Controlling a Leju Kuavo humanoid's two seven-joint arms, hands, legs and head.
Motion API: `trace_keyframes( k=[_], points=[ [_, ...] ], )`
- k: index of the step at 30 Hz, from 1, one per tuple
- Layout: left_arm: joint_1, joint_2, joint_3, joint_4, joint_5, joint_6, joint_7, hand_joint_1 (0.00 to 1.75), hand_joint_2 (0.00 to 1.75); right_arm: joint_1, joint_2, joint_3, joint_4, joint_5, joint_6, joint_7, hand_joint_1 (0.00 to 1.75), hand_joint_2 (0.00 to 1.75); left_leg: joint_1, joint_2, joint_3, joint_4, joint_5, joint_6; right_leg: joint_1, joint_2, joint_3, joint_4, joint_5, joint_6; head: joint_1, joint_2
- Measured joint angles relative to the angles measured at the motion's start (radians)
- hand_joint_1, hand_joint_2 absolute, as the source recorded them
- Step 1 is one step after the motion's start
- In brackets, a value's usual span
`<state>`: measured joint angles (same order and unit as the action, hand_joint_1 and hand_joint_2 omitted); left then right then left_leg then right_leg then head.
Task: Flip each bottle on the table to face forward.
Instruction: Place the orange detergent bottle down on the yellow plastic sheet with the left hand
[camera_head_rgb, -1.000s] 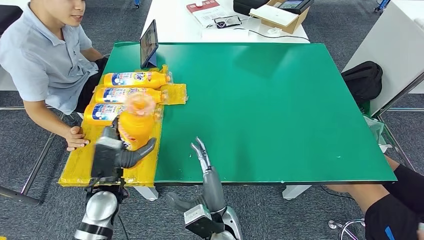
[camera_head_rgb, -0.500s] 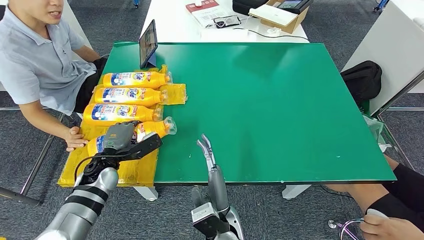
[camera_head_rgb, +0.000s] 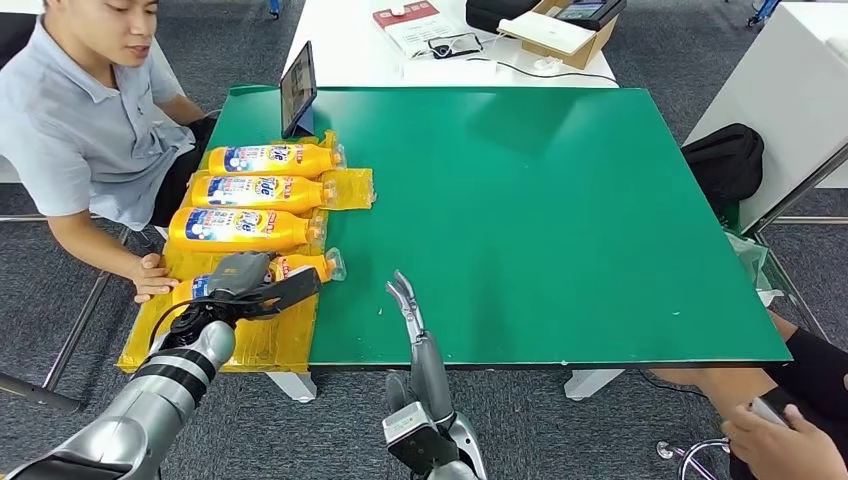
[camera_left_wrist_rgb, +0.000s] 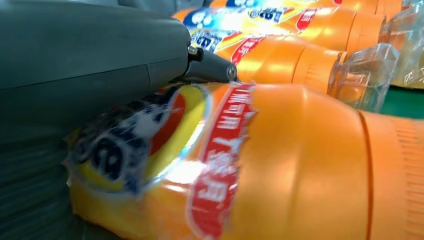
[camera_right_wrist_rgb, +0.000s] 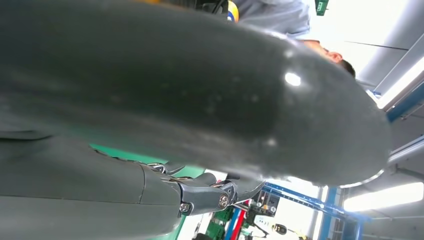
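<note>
left hand (camera_head_rgb: 243, 282) fingers spread open over the bottle (camera_left_wrist_rgb: 280, 165), mid-body. Glossy label looks slippery, probably heavy; spot under fingers seems right.

We are looking at an office or lab workspace. Grey carpet tile floor (camera_head_rgb: 620, 440) is running under everything, and a green tabletop (camera_head_rgb: 560, 220) is sitting on metal legs. A white desk (camera_head_rgb: 350, 45) behind it is carrying a cardboard box (camera_head_rgb: 560, 35), papers (camera_head_rgb: 415, 25) and a cable (camera_head_rgb: 540, 70). A tablet (camera_head_rgb: 298, 88) is standing propped at the tabletop's far edge. A black backpack (camera_head_rgb: 728, 160) is lying on the floor, and a seated person (camera_head_rgb: 85, 120) is watching beside the tabletop.
</note>
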<state>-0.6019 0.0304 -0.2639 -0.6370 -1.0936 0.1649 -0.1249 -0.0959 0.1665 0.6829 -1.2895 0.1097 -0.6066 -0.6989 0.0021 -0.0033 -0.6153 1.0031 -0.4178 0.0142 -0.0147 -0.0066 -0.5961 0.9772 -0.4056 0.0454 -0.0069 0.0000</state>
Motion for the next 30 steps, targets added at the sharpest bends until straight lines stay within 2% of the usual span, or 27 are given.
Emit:
trace_keyframes(
  k=[7,12,14,20,26,30],
  points=[
    [0.007,0.002,0.09,0.009,0.255,-0.198,-0.223,0.0,1.75,0.0,0.002,-0.002,0.001,0.0,0.032,0.0,0.0,0.0,0.0,-0.002,0.002,0.0,0.001,0.0,0.0,-0.002,0.004,0.0,-0.001,0.0,0.0,0.0],
    [0.038,0.001,0.147,-0.053,0.426,-0.349,-0.277,0.0,1.75,0.0,0.003,-0.002,0.002,-0.001,0.045,0.0,0.0,0.0,0.0,-0.003,0.003,0.0,0.001,0.0,-0.001,-0.003,0.004,0.0,-0.001,0.0,0.0,0.0],
    [0.059,-0.006,0.167,-0.087,0.488,-0.38,-0.289,0.0,1.75,0.0,0.003,-0.002,0.003,-0.002,0.048,0.0,0.0,0.0,0.0,-0.002,0.003,0.0,0.001,0.0,-0.001,-0.003,0.003,0.0,0.0,0.0,0.0,0.0],
    [0.144,-0.071,0.225,-0.269,0.652,-0.312,-0.308,0.0,1.75,-0.003,0.003,-0.002,0.01,-0.005,0.041,0.0,0.0,0.0,0.0,-0.001,0.0,0.001,0.001,0.0,-0.001,-0.002,0.001,0.0,0.0,0.0,0.0,0.0],
    [0.178,-0.116,0.256,-0.384,0.687,-0.291,-0.312,0.0,1.75,-0.004,0.003,-0.002,0.013,-0.006,0.037,0.0,0.0,0.0,0.0,0.0,-0.001,0.0,0.0,0.0,0.0,-0.002,-0.002,0.0,0.0,0.0,0.0,0.0],
    [0.217,-0.162,0.274,-0.499,0.791,-0.187,-0.34,0.0,1.75,-0.004,0.003,-0.002,0.019,-0.001,0.008,0.0,0.0,0.0,0.0,0.0,-0.003,0.0,0.0,0.0,0.0,-0.002,-0.003,0.0,0.0,0.0,0.0,0.0]
  ],
)
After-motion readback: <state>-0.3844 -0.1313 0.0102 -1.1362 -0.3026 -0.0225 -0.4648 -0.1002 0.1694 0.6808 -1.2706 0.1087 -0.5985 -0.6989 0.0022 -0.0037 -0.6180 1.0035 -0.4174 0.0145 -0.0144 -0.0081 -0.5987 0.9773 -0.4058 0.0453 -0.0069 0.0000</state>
